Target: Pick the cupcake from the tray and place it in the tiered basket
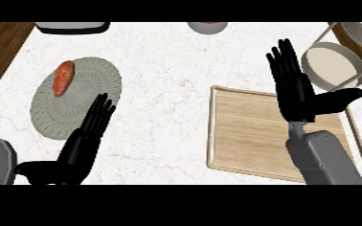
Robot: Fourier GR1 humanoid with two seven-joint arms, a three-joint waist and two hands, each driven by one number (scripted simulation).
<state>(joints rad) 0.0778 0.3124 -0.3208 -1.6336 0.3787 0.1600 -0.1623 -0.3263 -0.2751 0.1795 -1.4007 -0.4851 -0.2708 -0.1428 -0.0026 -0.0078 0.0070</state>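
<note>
A pale wooden tray (247,134) lies on the marble counter at the right. No cupcake shows anywhere on it; my right hand (297,96) and forearm cover its right part. That hand is open, fingers straight and pointing away from me, thumb out toward the right. Just beyond it, at the upper right edge, stands the tiered basket (329,64), a round beige shelf in a thin metal frame. My left hand (81,146) rests open at the lower left, fingers up, holding nothing.
A grey round plate (88,100) at the left carries an orange sweet potato (63,78). A grey bowl (207,27) and a dark-rimmed container (72,27) sit along the far edge. A grey object (5,160) shows at the lower left border.
</note>
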